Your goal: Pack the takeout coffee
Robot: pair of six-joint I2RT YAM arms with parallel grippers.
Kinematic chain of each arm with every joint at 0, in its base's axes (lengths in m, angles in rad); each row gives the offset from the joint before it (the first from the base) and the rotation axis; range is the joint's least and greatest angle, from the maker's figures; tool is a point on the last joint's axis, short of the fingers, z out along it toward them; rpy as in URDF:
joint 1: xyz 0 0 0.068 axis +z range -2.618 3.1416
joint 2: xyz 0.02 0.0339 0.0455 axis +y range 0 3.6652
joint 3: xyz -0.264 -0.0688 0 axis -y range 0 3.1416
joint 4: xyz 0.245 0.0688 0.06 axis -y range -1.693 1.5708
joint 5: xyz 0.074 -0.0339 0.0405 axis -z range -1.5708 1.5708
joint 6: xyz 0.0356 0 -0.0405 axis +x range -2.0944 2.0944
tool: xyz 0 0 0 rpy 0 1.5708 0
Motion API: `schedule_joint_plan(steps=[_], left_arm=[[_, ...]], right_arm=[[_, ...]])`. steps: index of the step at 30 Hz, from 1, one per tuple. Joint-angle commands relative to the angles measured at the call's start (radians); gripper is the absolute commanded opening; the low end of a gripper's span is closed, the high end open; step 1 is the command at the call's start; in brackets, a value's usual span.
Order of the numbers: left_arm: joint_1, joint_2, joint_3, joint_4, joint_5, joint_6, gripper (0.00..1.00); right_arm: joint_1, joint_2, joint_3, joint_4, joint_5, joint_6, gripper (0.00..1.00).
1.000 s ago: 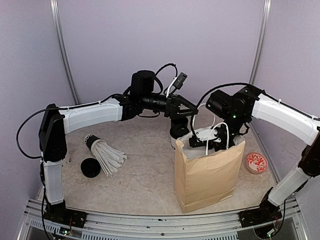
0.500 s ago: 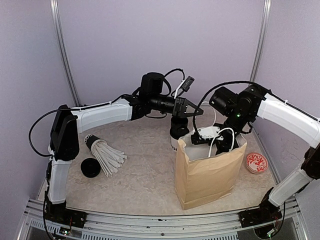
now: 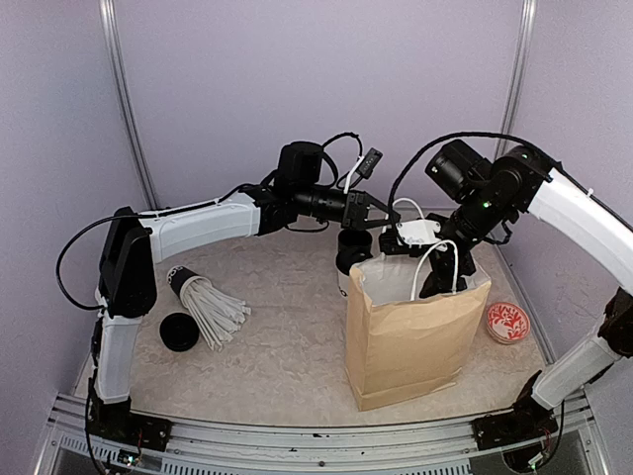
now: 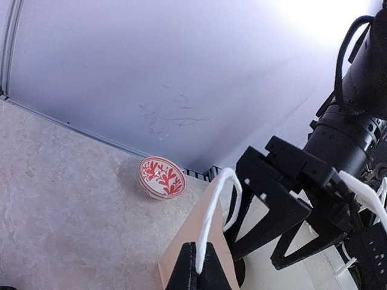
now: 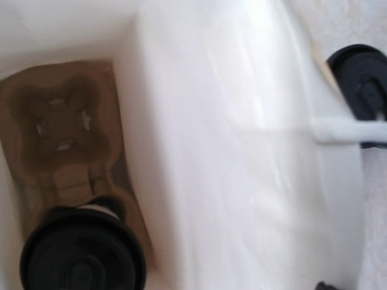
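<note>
One takeout coffee cup (image 5: 81,257) stands inside the brown paper bag (image 3: 406,341), its black lid upward, in one pocket of a cardboard cup carrier (image 5: 60,139) that lies on the bottom of the bag; the pocket beside it is empty. A second takeout coffee cup (image 3: 346,265) stands on the bench (image 3: 287,356), outside the bag and just behind its far left corner. The left gripper (image 4: 196,272) has its fingers closed on the white rope handle (image 4: 213,208) of the bag and holds it up at the far side. The right gripper (image 3: 440,275) hangs over the mouth of the bag and points down into it; in the left wrist view its fingers stand apart, with nothing between them. To the right of the bag, near it on the bench, there is a small red-and-white patterned bowl (image 3: 507,322). On the left part of the bench, well apart from the bag, a black cup with white straws (image 3: 203,297) lies on its side, and a round black lid (image 3: 179,332) lies just beside it.
</note>
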Motion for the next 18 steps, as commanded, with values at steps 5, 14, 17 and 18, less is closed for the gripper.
schedule_joint_plan(steps=[5,14,17,18], left_arm=[[0.015,-0.019,0.099,-0.024,-0.036,0.075,0.00],[-0.009,-0.031,0.124,-0.091,-0.016,0.138,0.00],[-0.037,-0.068,0.088,-0.134,-0.001,0.199,0.00],[-0.048,-0.089,0.068,-0.141,0.003,0.213,0.00]], right_arm=[[-0.008,-0.083,0.126,-0.003,0.087,-0.036,0.87],[-0.202,-0.124,0.234,0.052,0.061,-0.057,0.87],[-0.311,-0.138,0.193,0.127,0.037,-0.057,0.87],[-0.346,-0.144,0.168,0.163,0.034,-0.052,0.87]])
